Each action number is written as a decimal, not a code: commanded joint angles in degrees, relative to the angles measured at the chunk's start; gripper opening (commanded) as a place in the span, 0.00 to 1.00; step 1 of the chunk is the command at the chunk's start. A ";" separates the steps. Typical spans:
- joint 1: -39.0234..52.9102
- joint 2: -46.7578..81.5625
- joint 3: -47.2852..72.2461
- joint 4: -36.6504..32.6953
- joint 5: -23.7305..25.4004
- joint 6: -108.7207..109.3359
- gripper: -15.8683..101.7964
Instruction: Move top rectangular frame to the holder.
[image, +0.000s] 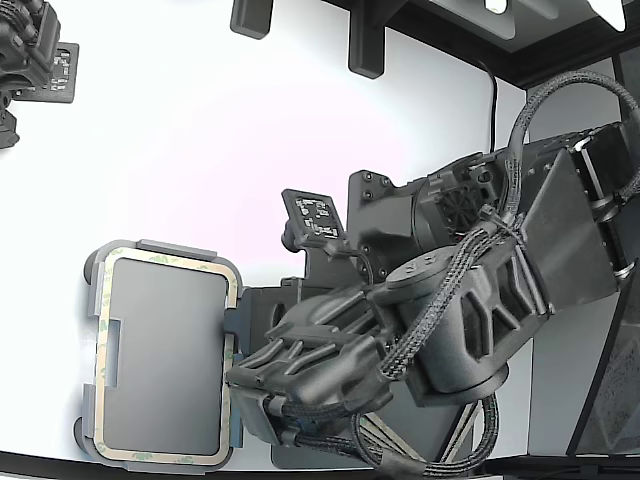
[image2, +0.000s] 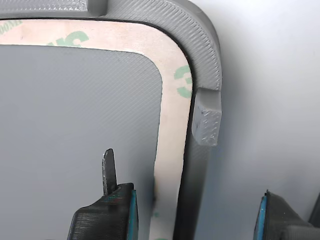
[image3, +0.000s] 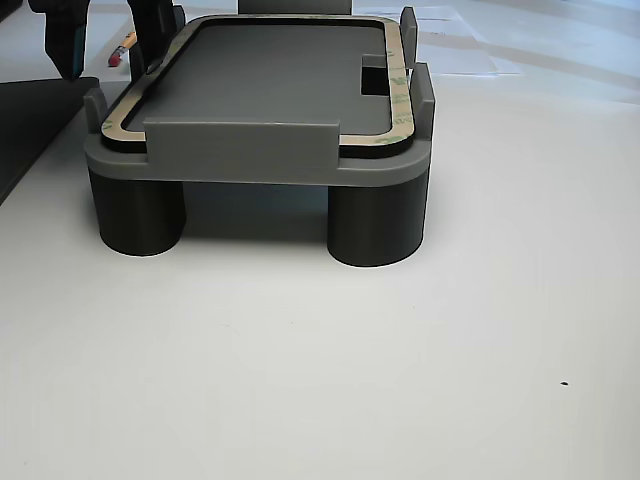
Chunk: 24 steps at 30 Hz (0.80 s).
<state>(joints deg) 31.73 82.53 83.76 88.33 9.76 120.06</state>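
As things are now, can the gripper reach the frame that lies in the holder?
Probably yes. The gripper is open right at the frame, its fingers astride the frame's side and the holder wall, and nothing lies between.

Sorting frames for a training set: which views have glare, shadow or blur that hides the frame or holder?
Exterior view: the white table is blown out, yet the thin beige rectangular frame reads clearly. Wrist view: the light grey ribbed holder is sharp; the tool fingertips are cropped. Other view: shadow under the holder, background soft.
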 joint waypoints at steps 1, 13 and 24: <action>-0.79 1.93 -2.11 0.09 0.35 0.62 0.98; -1.14 9.40 -7.91 -4.31 19.25 -29.62 0.98; -15.12 39.02 19.25 -24.43 15.73 -92.90 0.98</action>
<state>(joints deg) 20.83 110.83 95.80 68.03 26.98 55.72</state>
